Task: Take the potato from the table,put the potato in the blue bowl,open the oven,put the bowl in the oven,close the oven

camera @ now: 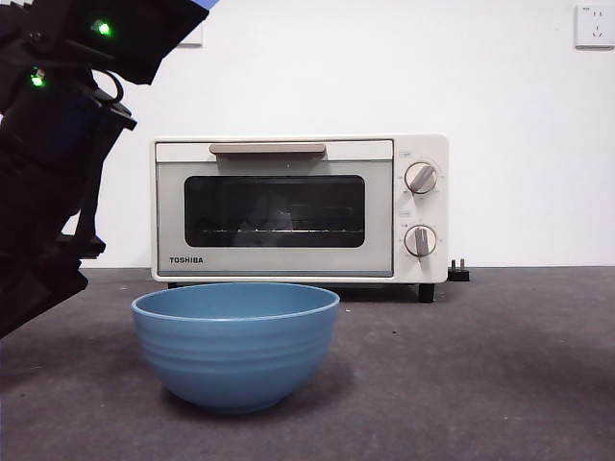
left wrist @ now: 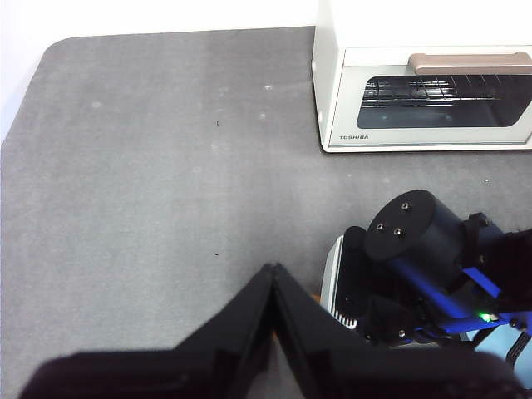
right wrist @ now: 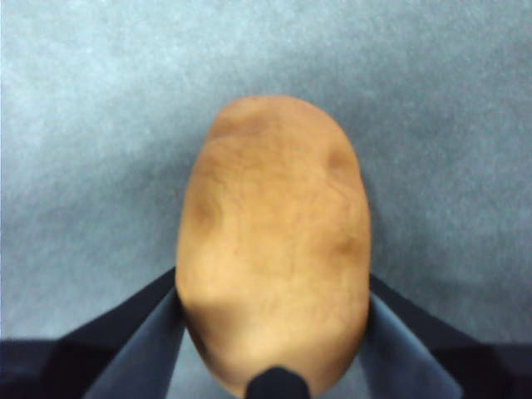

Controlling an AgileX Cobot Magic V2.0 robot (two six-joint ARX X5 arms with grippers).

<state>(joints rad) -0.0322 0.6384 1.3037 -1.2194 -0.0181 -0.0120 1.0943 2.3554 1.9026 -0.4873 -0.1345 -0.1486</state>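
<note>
Pinching the lumpy matte potato (right wrist: 274,241) (orange-brown), right claw (right wrist: 274,332); left claw (left wrist: 273,287) closed.

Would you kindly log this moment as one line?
right gripper: shut on potato | left gripper: shut, idle | bowl: empty | oven: closed

The dark grey speckled table (camera: 519,355) carries the blue bowl (camera: 235,346) near the front and, behind it at the far edge by the wall, the cream oven (camera: 298,206) on its small feet, door shut, a black plug (camera: 459,274) beside its right foot.
</note>
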